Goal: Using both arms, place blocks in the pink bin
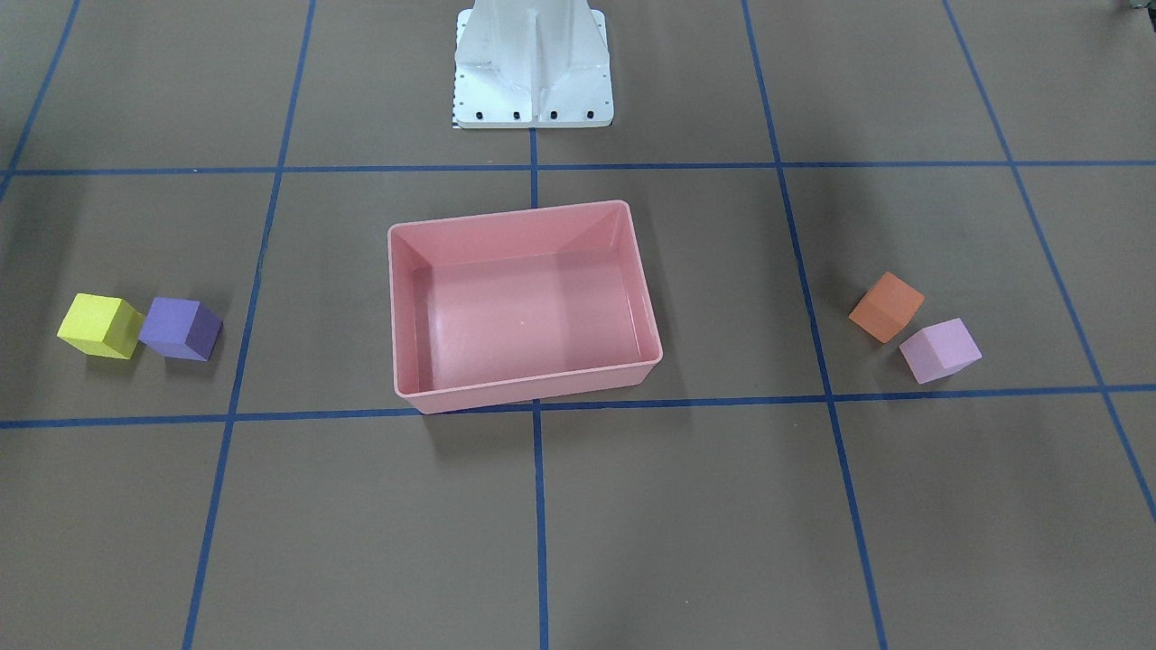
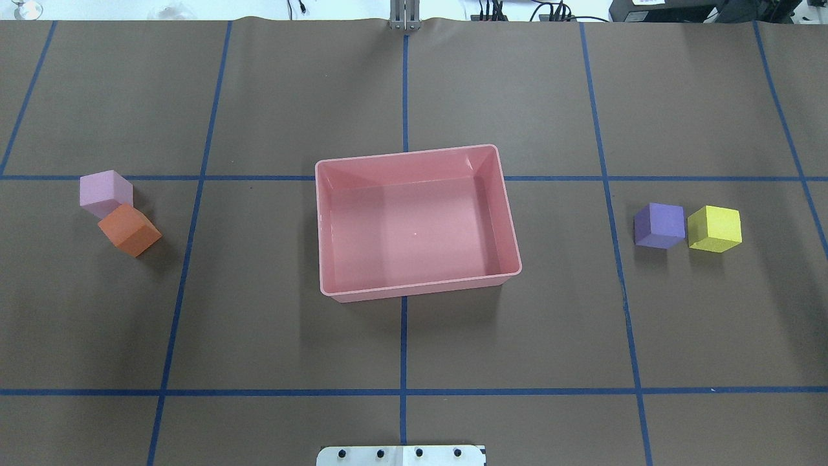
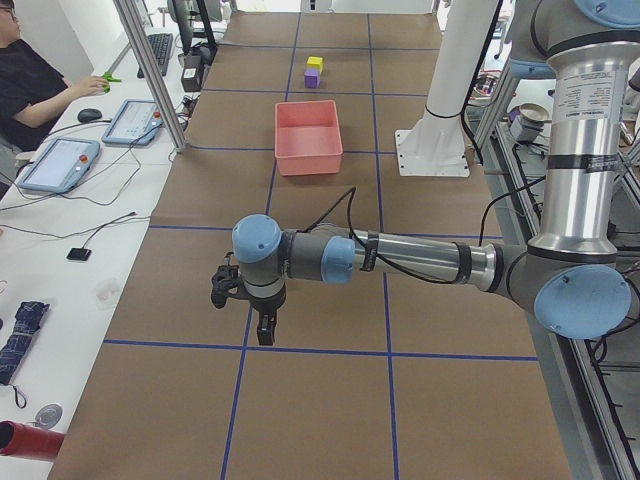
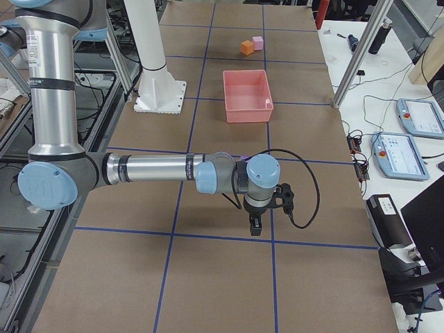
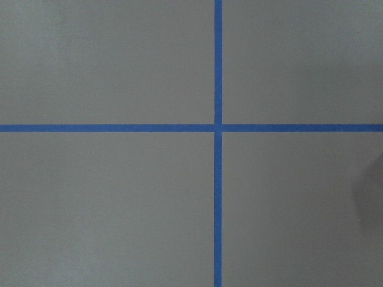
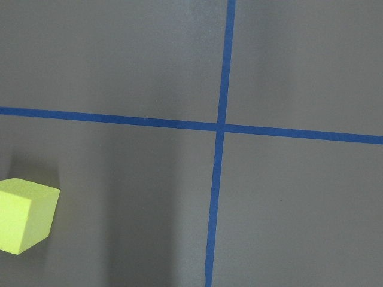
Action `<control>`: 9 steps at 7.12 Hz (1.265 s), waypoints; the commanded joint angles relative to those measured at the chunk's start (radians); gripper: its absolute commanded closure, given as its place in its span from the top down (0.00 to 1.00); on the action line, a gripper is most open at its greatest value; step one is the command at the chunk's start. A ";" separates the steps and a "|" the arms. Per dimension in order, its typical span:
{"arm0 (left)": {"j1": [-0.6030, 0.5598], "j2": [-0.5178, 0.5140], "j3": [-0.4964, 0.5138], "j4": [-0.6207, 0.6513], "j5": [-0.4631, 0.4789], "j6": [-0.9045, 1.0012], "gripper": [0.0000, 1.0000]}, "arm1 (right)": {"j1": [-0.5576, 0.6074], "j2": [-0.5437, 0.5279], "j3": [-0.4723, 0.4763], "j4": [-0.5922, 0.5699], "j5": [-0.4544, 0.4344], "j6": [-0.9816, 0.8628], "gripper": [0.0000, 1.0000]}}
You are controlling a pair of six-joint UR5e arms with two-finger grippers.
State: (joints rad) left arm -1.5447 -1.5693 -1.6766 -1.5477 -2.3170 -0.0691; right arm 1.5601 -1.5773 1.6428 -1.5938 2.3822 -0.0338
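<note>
1. Pink bin [image 2: 414, 226] sits mid-worktop [image 2: 291, 349]; we find it empty.
2. All blocks lie outside it: orange block [image 2: 129, 230] beside light pink block [image 2: 105, 192] on the robot's left, and purple block [image 2: 659, 225] beside yellow block [image 2: 714, 228] on its right.
3. Left tool [image 3: 264, 328] and right tool [image 4: 256, 225] hang over the worktop; we cannot tell whether their fingers are apart or together.

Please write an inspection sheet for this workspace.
Surface: brown cover with blue tape grid.
Job's things: pink bin empty; orange block and light pink block close together on robot's left; purple block, yellow block on its right.
Clutter: nothing seen.
Grippers: left gripper and right gripper hang above the cover; open or shut, cannot tell.
Cables: black cable loops at right wrist.
Surroundings: operator at side desk; white pedestal.
</note>
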 commanded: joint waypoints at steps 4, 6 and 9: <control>0.000 -0.015 -0.012 -0.005 -0.001 -0.001 1.00 | 0.000 0.000 -0.001 0.000 0.002 0.002 1.00; 0.011 -0.017 -0.070 -0.142 -0.001 -0.012 1.00 | 0.000 0.000 0.000 -0.002 0.014 0.002 1.00; 0.115 -0.040 -0.185 -0.164 -0.001 -0.171 1.00 | 0.000 -0.001 0.003 0.000 0.017 0.002 1.00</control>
State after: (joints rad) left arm -1.4685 -1.6030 -1.8092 -1.7009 -2.3167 -0.1541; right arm 1.5600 -1.5783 1.6446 -1.5944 2.3984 -0.0333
